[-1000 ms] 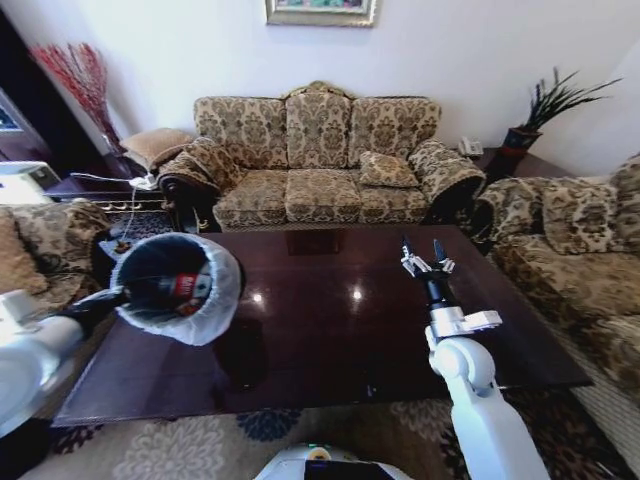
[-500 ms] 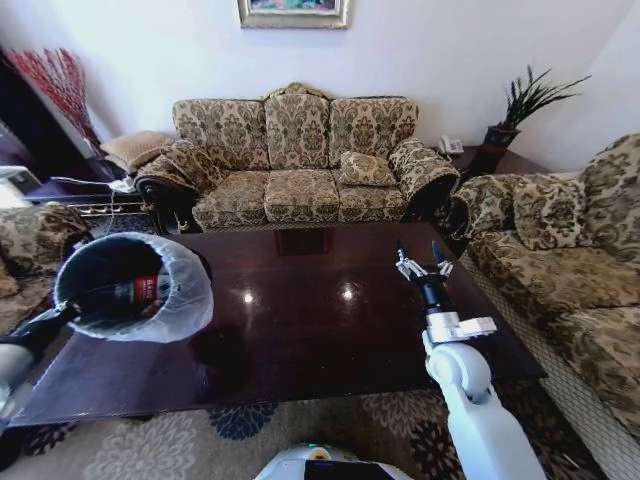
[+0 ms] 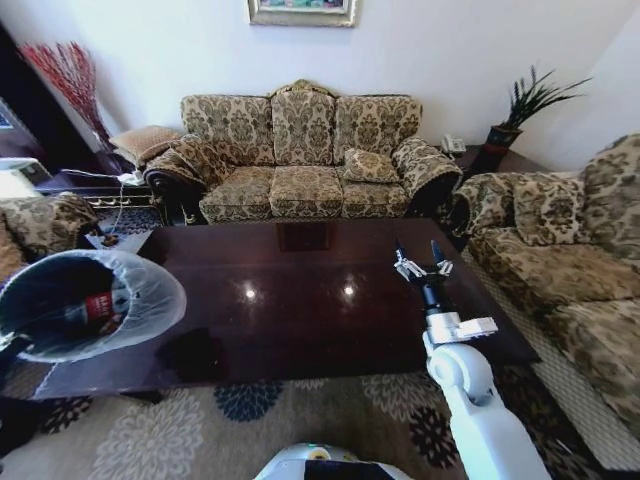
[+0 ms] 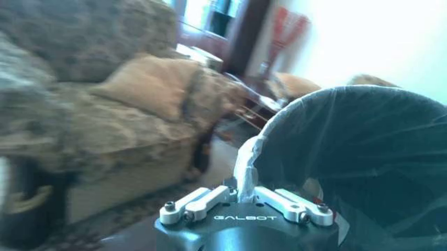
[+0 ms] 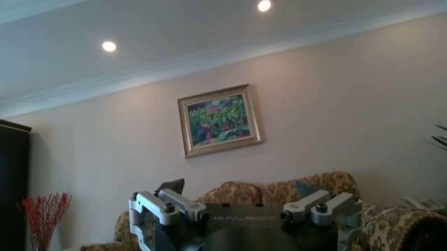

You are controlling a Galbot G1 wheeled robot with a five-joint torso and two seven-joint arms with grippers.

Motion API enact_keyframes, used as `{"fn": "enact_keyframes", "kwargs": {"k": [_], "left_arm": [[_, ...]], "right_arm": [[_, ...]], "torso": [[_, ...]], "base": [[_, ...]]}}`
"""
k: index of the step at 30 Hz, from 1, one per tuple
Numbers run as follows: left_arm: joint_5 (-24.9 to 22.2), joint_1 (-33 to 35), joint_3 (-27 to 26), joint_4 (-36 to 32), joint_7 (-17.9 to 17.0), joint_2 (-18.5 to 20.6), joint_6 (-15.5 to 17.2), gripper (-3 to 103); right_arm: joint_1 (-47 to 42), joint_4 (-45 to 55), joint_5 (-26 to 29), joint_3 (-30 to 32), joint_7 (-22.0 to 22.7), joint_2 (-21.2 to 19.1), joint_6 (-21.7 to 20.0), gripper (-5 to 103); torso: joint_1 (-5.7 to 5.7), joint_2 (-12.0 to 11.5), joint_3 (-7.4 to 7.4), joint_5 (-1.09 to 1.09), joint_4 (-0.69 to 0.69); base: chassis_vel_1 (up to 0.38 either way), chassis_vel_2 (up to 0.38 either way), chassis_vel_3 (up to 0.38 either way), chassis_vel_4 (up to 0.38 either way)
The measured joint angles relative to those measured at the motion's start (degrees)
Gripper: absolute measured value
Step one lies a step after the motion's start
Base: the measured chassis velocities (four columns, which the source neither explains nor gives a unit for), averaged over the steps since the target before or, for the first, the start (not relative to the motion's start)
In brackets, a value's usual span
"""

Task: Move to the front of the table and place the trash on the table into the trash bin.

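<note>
Dark bench [image 3: 300, 320] sits below the trash bin [image 3: 85, 305] gripped by the left end effector [image 4: 241, 196], while the right end effector [image 3: 421, 266] hangs released

The desk [image 3: 300, 320] has a glossy, dark reddish-brown wooden top that mirrors the ceiling lights. The trash bin [image 3: 85, 305] I hold carries a thin, translucent pale plastic liner. My right claw [image 3: 422, 262] shows bare metal links and matt black fingertips.

The right pincer [image 5: 241, 194] points upward with fingers spread, toward a framed painting [image 5: 220, 120] above a sofa [image 5: 279, 189].
</note>
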Motion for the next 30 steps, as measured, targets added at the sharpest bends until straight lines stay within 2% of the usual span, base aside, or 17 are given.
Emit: {"fn": "enact_keyframes", "kwargs": {"k": [2, 3, 6, 7, 8, 10, 11, 12, 14, 16, 18, 21, 23, 24, 26, 28, 30], "left_arm": [[0.0, 0.2, 0.0, 1.0, -1.4, -0.3, -1.3, 0], [-0.1, 0.2, 0.1, 2.2, -3.5, -0.5, -2.8, 0], [-0.8, -0.2, 0.1, 4.3, -7.2, -0.5, -4.9, 0], [-1.1, -0.2, -0.2, 6.6, -10.0, -0.6, -7.5, 0], [-1.1, -0.2, -0.2, 6.6, -10.0, -0.6, -7.5, 0], [-1.0, 0.2, -0.9, 10.5, -13.8, -0.9, -11.8, 0], [-0.6, 0.6, -1.0, 12.8, -14.9, -1.1, -13.6, 0], [-0.6, 0.6, -1.0, 12.8, -14.9, -1.1, -13.6, 0], [0.5, 1.0, -1.0, 17.4, -16.4, -1.2, -17.1, 0], [0.1, 1.1, -1.0, 19.6, -17.6, -1.2, -18.5, 0], [-4.0, 1.3, -1.0, 23.6, -21.0, -0.8, -19.8, 0], [-6.0, 1.2, -0.2, 28.1, -22.2, -0.8, -20.5, 0], [-3.5, 0.3, 2.4, 34.5, -22.0, -0.8, -23.2, 0], [-3.5, 0.3, 2.4, 34.5, -22.0, -0.8, -23.2, 0], [-5.6, -1.3, 4.8, 40.9, -22.5, -0.4, -25.5, 0], [-7.8, -2.2, 6.3, 44.0, -22.8, -0.7, -25.7, 0], [-7.9, -2.7, 7.7, 46.0, -22.1, -1.2, -25.9, 0]], "right_arm": [[-0.2, 0.2, -0.1, 0.0, 0.1, 0.0, 0.0, 100], [-0.9, 0.4, -0.2, 0.4, 0.1, 0.2, 0.2, 100], [-1.9, 0.6, -0.6, 0.8, 0.3, 0.6, 0.8, 100], [-2.2, 0.6, -1.2, 0.7, 0.4, 0.9, 1.1, 100], [-2.2, 0.6, -1.2, 0.7, 0.4, 0.9, 1.1, 100], [-2.3, 0.7, -1.9, 0.0, 0.7, 1.3, 1.2, 100], [-2.3, 0.8, -2.0, -0.2, 0.8, 1.3, 1.2, 100], [-2.3, 0.8, -2.0, -0.2, 0.8, 1.3, 1.2, 100], [-2.3, 0.7, -2.1, -0.3, 1.2, 1.3, 1.2, 100], [-2.3, 0.4, -2.1, -0.3, 1.3, 1.2, 1.2, 100], [-2.2, -0.2, -2.1, -0.2, 1.5, 1.3, 1.3, 100], [-2.2, -1.0, -2.1, 0.0, 1.4, 1.8, 1.8, 100], [-2.3, -1.7, -2.1, 0.2, 1.3, 2.2, 2.3, 100], [-2.3, -1.7, -2.1, 0.2, 1.3, 2.2, 2.3, 100], [-2.5, -2.1, -2.1, 0.3, 1.0, 2.5, 2.7, 100], [-2.8, -2.4, -2.1, 0.8, 0.9, 2.5, 3.4, 100], [-3.0, -2.6, -2.1, 1.2, 0.6, 2.3, 4.0, 100]], "torso": [[-0.01, 0.0, -0.01, 0.0, 0.01], [-0.01, 0.0, -0.01, -0.04, 0.06], [0.0, 0.0, 0.0, -0.07, 0.03], [0.0, 0.0, -0.01, -0.06, 0.0], [0.0, 0.0, -0.01, -0.06, 0.0], [0.03, 0.0, 0.01, 0.01, 0.01], [0.06, 0.0, 0.02, 0.0, 0.02], [0.06, 0.0, 0.02, 0.0, 0.02], [0.09, 0.0, 0.03, -0.06, 0.02], [0.09, 0.0, 0.03, -0.06, 0.02], [0.08, 0.0, 0.03, -0.02, 0.03], [0.05, 0.0, 0.01, 0.06, -0.01], [0.04, 0.0, 0.01, -0.07, 0.02], [0.04, 0.0, 0.01, -0.07, 0.02], [0.04, 0.0, 0.01, -0.05, 0.04], [0.05, 0.0, 0.01, -0.03, 0.02], [0.05, 0.0, 0.01, 0.01, 0.01]], "base": [[0.241, -0.139, -0.19, 0.189], [0.203, -0.139, -0.154, 0.176], [0.17, -0.128, -0.134, 0.164], [0.076, -0.067, -0.063, 0.041], [0.076, -0.067, -0.063, 0.041], [0.001, -0.019, -0.032, 0.02], [0.0, 0.0, 0.0, 0.0], [0.0, 0.0, 0.0, 0.0], [0.0, 0.0, 0.0, 0.0], [0.0, 0.0, 0.0, 0.0], [0.0, 0.0, 0.0, 0.0], [0.0, 0.0, 0.0, 0.0], [0.0, 0.0, 0.0, 0.0], [0.0, 0.0, 0.0, 0.0], [0.0, 0.0, 0.0, 0.0], [0.0, 0.0, 0.0, 0.0], [0.0, 0.0, 0.0, 0.0]]}}
